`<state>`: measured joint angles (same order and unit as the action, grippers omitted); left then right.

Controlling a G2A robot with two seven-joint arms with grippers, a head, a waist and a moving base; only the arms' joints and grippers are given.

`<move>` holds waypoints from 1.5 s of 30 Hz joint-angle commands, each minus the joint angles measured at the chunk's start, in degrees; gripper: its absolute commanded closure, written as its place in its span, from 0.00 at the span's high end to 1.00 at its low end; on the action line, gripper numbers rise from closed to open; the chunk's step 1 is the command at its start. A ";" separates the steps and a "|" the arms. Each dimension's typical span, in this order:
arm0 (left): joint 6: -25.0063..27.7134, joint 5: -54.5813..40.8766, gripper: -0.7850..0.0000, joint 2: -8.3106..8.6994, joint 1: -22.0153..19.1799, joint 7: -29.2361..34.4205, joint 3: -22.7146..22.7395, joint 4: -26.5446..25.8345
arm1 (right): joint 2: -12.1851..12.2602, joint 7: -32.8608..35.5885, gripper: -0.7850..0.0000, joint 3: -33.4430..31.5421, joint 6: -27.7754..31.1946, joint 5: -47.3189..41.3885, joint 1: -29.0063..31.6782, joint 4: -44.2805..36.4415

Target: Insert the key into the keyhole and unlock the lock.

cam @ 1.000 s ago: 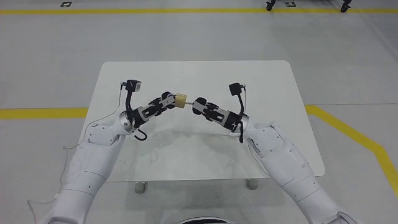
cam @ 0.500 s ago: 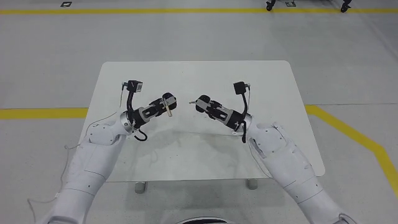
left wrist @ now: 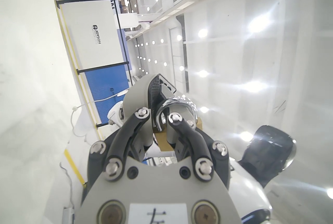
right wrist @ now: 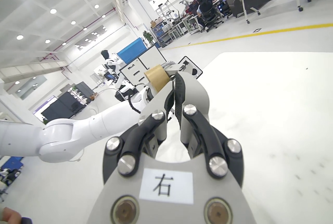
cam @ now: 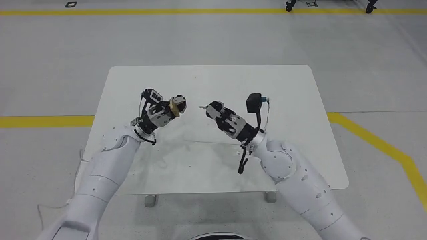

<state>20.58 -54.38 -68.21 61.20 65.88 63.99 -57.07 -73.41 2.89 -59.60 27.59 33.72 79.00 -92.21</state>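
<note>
Left hand [cam: 177, 102] drawn back from right hand [cam: 210, 109], clamping lock [right wrist: 156, 76], shackle [left wrist: 179, 101] fingertip-side

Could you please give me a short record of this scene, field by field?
Left gripper: shut on the padlock, held over the table.
Right gripper: shut; a thin sliver at its tip looks like the key.
Padlock facing: brass end turned toward the Right gripper.
Key and padlock: apart, with a gap between them; the key is not in the keyhole.
Table: white.
</note>
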 commanded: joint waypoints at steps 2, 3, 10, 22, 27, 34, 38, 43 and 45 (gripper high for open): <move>-0.88 0.15 0.00 -0.56 -1.46 -0.08 -1.05 1.81 | -0.25 -1.92 0.00 1.02 -1.90 3.21 0.12 -0.63; -0.92 0.15 0.00 -0.60 -1.63 0.03 -1.07 1.94 | -0.33 -2.30 0.00 1.24 -2.27 3.44 0.13 -0.77; -0.92 0.15 0.00 -0.60 -1.63 0.03 -1.07 1.94 | -0.33 -2.30 0.00 1.24 -2.27 3.44 0.13 -0.77; -5.61 -0.71 0.00 -2.44 0.04 -10.80 -4.06 -1.22 | -0.97 -11.03 0.00 5.36 -9.85 20.86 1.98 -4.23; -1.38 3.63 0.00 -2.66 0.26 -13.68 -4.10 -1.82 | -1.18 -12.21 0.00 6.21 -12.28 24.05 2.60 -4.81; 1.38 6.68 0.00 -2.48 1.65 -15.21 -2.64 -3.69 | -1.56 -12.00 0.00 7.05 -15.97 26.85 2.59 -4.67; 1.11 8.12 0.00 -2.42 2.01 -15.65 -2.11 -4.35 | -1.83 -11.94 0.00 7.80 -17.19 28.28 2.21 -4.06; 0.79 9.00 0.00 -2.50 2.26 -15.99 -1.83 -4.92 | -2.07 -12.47 0.00 8.22 -18.93 29.96 2.25 -4.03; 0.77 9.32 0.00 -2.54 2.30 -16.02 -1.72 -5.00 | -2.17 -12.45 0.00 8.27 -19.48 30.23 2.22 -4.02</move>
<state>21.35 -45.23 -70.74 63.49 49.87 62.23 -62.04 -75.54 -9.58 -51.32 8.35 63.88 81.24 -96.25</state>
